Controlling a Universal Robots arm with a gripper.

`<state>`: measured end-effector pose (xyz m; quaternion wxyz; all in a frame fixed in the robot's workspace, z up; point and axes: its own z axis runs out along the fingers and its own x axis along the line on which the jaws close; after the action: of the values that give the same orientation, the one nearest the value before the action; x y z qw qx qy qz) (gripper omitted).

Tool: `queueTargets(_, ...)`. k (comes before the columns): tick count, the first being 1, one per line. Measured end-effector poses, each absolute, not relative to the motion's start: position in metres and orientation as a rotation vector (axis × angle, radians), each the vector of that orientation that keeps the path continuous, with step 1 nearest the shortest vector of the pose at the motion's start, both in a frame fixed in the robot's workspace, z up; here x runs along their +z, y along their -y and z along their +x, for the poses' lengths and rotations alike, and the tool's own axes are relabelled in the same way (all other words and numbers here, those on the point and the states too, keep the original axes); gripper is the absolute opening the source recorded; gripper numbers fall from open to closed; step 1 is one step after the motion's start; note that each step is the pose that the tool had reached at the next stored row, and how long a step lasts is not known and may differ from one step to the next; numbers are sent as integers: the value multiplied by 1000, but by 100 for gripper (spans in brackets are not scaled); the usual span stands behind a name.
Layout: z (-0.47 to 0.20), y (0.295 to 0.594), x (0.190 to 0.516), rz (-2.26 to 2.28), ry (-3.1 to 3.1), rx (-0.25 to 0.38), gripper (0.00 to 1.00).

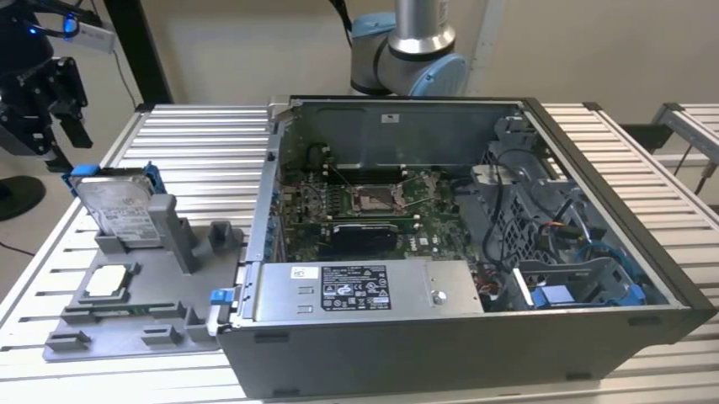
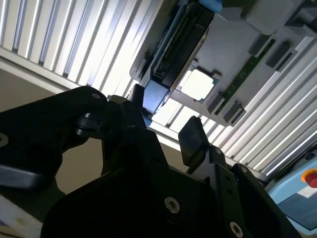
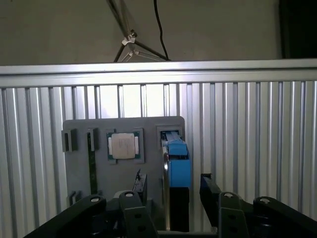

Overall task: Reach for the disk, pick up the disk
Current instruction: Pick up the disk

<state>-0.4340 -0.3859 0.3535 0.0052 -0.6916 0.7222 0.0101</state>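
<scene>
Reaching is going on: the gripper point(image 1: 62, 135) is hovering over the disk point(image 1: 118, 206), which is standing upright in the grey holder point(image 1: 168, 231). The fingers point(image 3: 208, 191) are standing apart; the grasp, I think, is calling for a straight descent

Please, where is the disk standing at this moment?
In the exterior view the disk stands on edge in a grey holder at the exterior view's left, beside the open computer case.
</scene>
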Motion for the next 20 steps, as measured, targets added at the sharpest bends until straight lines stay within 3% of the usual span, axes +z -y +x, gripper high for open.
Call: queueTargets(20,-434,385,327,-2175,-2256,35,100)
